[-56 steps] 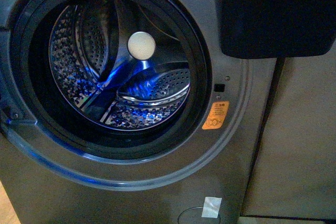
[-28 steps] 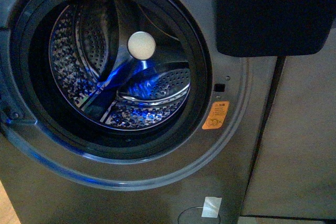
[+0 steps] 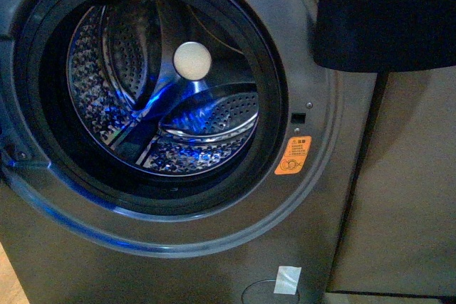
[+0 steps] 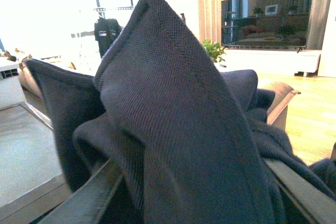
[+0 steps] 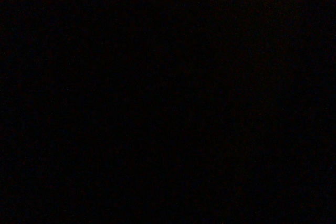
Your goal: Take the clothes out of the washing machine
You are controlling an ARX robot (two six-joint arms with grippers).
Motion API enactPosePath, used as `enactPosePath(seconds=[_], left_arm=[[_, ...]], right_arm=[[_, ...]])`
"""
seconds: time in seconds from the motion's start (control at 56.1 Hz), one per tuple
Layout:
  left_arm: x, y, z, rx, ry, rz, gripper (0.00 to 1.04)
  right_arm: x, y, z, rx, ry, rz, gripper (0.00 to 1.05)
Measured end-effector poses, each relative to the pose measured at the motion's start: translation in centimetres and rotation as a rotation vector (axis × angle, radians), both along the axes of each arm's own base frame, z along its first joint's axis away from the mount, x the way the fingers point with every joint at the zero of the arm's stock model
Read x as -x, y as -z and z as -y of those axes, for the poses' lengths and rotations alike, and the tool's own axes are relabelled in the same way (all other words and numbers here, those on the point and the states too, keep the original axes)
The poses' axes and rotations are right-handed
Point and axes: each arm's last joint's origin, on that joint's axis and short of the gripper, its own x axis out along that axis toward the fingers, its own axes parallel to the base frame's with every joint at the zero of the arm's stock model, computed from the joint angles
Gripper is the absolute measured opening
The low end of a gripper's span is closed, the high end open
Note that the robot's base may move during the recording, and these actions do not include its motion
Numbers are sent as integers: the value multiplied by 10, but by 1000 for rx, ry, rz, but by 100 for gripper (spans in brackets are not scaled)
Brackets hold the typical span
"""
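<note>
The washing machine [image 3: 313,197] fills the front view, grey, with its black-rimmed porthole open onto the perforated steel drum [image 3: 164,90]. No fabric shows in the drum, which is lit blue. An orange sticker [image 3: 293,156] and a small white tag [image 3: 287,280] sit on its front. In the left wrist view the clothes [image 4: 173,124], dark navy knit, stand bunched and peaked between the fingers [image 4: 86,198]. My left gripper [image 4: 194,195] is shut on them. The right wrist view is dark. Neither arm is clearly seen in the front view.
A dark blurred shape [image 3: 388,12] covers the front view's upper right corner; what it is I cannot tell. A beige panel [image 3: 410,176] stands right of the machine. The left wrist view shows a grey flat surface [image 4: 26,150], wooden floor [image 4: 315,103] and a television [image 4: 268,17].
The dark shape in the front view's upper right has shifted right and up, uncovering more of the machine's front. The drum looks the same.
</note>
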Motion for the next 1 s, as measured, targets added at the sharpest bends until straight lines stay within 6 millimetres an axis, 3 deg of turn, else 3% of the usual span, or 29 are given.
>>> enactPosePath(seconds=[0.071, 0.125, 0.178, 0.196, 0.232, 0.338, 0.499, 0.534, 0.57, 0.606, 0.766, 0.855, 0.997], left_arm=[[0, 0, 0, 0, 0, 0, 65], [0, 0, 0, 0, 0, 0, 77], [0, 0, 0, 1, 0, 1, 79], [1, -1, 0, 2, 0, 2, 88], [1, -1, 0, 2, 0, 2, 88], [1, -1, -1, 1, -2, 4, 103], [1, -1, -1, 3, 0, 3, 91], [1, -1, -1, 3, 0, 3, 93], [1, -1, -1, 1, -1, 6, 102], [1, -1, -1, 1, -1, 6, 103], [1, -1, -1, 3, -1, 5, 90], [1, -1, -1, 3, -1, 5, 103], [1, -1, -1, 3, -1, 5, 96]], right_arm=[[0, -7, 14, -6, 52, 27, 5], [2, -13, 25, -11, 92, 50, 5], [3, -17, 36, -15, 131, 73, 5], [4, -19, 41, -16, 149, 84, 5], [5, -21, 47, -16, 166, 93, 5], [12, -26, 71, 2, 235, 134, 5], [27, -30, 107, 45, 305, 152, 5], [32, -30, 116, 61, 321, 151, 5], [39, -30, 127, 79, 337, 148, 5], [44, -30, 136, 94, 349, 146, 5], [67, -22, 174, 135, 402, 101, 5], [80, -12, 197, 151, 446, 59, 5], [93, 6, 235, 154, 531, -13, 5]])
